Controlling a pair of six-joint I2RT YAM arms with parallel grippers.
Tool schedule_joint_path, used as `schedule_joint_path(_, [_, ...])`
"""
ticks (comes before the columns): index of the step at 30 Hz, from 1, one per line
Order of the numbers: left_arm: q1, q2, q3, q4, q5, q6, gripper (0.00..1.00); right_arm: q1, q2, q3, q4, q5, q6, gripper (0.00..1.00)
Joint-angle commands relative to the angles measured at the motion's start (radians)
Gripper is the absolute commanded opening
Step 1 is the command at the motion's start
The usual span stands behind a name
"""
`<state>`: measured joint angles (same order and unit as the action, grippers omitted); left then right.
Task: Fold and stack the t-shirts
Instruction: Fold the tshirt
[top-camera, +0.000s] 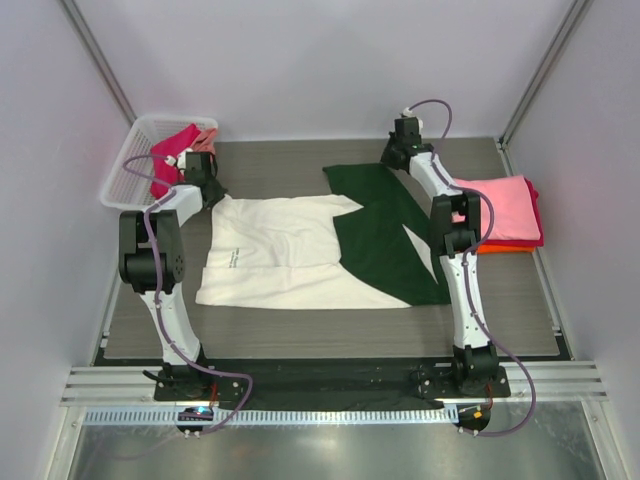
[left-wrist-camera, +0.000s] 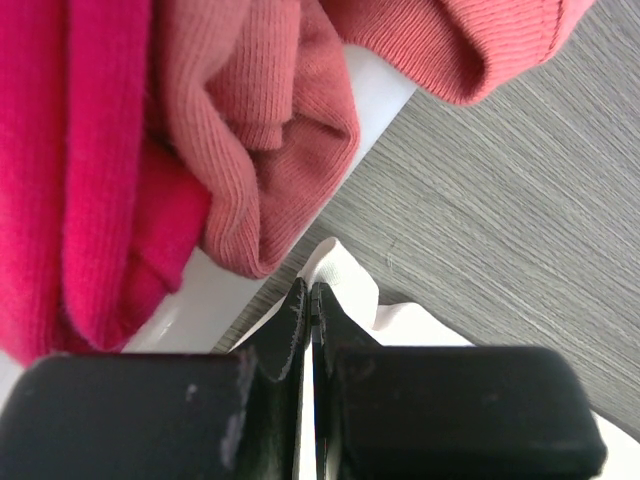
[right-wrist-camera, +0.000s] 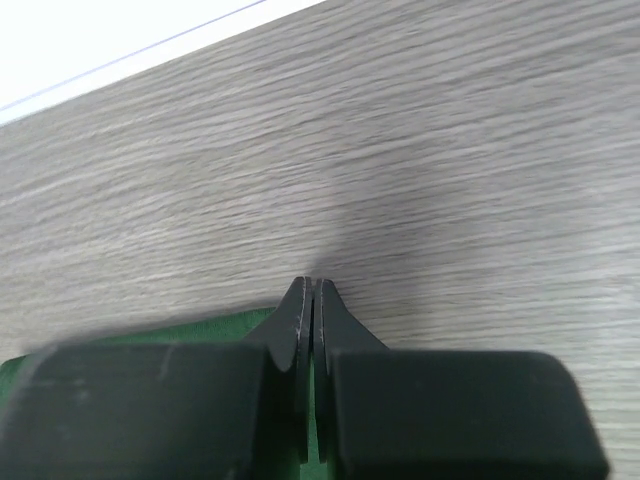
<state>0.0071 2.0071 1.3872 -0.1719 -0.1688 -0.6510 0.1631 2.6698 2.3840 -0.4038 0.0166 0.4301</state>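
A cream t-shirt (top-camera: 280, 255) with dark green sleeves (top-camera: 385, 235) lies spread flat on the grey table. My left gripper (top-camera: 210, 190) is at its far left corner, beside the basket. In the left wrist view the gripper (left-wrist-camera: 311, 290) is shut on a fold of the cream cloth (left-wrist-camera: 345, 280). My right gripper (top-camera: 393, 155) is at the far end of the green part. In the right wrist view it (right-wrist-camera: 312, 285) is shut on the green cloth edge (right-wrist-camera: 200, 325). Folded pink (top-camera: 500, 205) and orange (top-camera: 505, 247) tees are stacked at the right.
A white mesh basket (top-camera: 135, 165) at the far left corner holds a magenta tee (top-camera: 170, 155) and a salmon-pink one (top-camera: 205, 135). Both hang over its rim (left-wrist-camera: 200, 300) close to my left fingers. Walls enclose the table at the back and both sides.
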Motion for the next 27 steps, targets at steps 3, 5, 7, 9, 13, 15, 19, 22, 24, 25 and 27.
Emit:
schedule_joint_path(3, [0.002, 0.005, 0.029, 0.015, -0.021, 0.005, 0.00, -0.053, -0.102, -0.077, 0.023, 0.066, 0.070, 0.01])
schedule_joint_path(5, [0.002, 0.007, 0.029, 0.015, -0.020, 0.007, 0.00, -0.056, -0.134, -0.123, 0.039, 0.074, 0.075, 0.01])
schedule_joint_path(7, [0.002, 0.007, 0.030, 0.015, -0.018, 0.008, 0.00, -0.062, -0.162, -0.147, 0.054, 0.088, 0.078, 0.01])
schedule_joint_path(9, [0.002, 0.012, 0.033, 0.015, -0.018, 0.013, 0.00, -0.068, -0.177, -0.187, 0.083, 0.066, 0.081, 0.01])
schedule_joint_path(13, [0.002, 0.018, 0.042, 0.014, -0.012, 0.021, 0.00, -0.068, -0.206, -0.229, 0.140, -0.004, 0.081, 0.01])
schedule_joint_path(15, [0.002, 0.016, 0.045, 0.014, -0.014, 0.025, 0.00, -0.068, -0.220, -0.246, 0.172, -0.052, 0.082, 0.01])
schedule_joint_path(19, [0.002, 0.002, 0.042, 0.011, -0.018, 0.031, 0.00, -0.070, -0.231, -0.240, 0.209, -0.147, 0.091, 0.01])
schedule_joint_path(22, [0.002, -0.008, 0.036, 0.009, -0.032, 0.036, 0.00, -0.070, -0.255, -0.246, 0.230, -0.199, 0.099, 0.01])
schedule_joint_path(24, [0.002, -0.021, 0.032, 0.006, -0.038, 0.040, 0.00, -0.070, -0.275, -0.278, 0.250, -0.214, 0.098, 0.01])
schedule_joint_path(25, [0.001, -0.027, 0.026, 0.008, -0.040, 0.042, 0.00, -0.071, -0.296, -0.299, 0.256, -0.219, 0.096, 0.01])
schedule_joint_path(27, [0.002, -0.039, 0.019, 0.009, -0.038, 0.044, 0.00, -0.073, -0.321, -0.325, 0.282, -0.233, 0.096, 0.01])
